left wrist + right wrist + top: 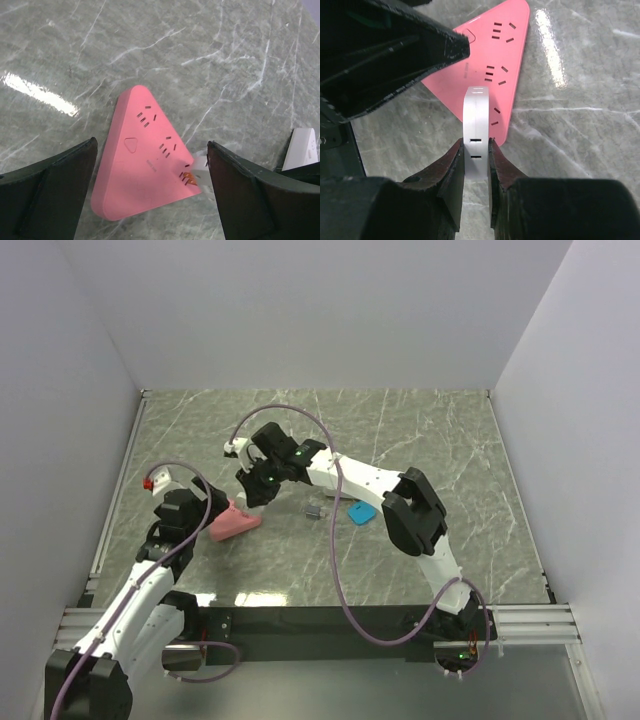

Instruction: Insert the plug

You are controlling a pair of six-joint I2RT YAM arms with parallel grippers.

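- Your right pincer [476,145] is closed on a white plug [476,107], which stands out straight ahead of its fingertips.
- The front end of the plug meets the pink triangular power strip [487,50] at a corner socket; you cannot tell how deep the pins sit.
- Your left pincer [151,150] is wide open and hangs over the power strip, which lies below the gap between its fingers.
- The plug is just beside one finger [250,195] of the left pincer.
- A flat blue object [360,512] and a small grey piece [315,510] lie on the marble table [440,440], behind the right pincer, beside its forearm.

Lab robot cell: white enclosure walls [300,310], marbled tabletop [430,440].
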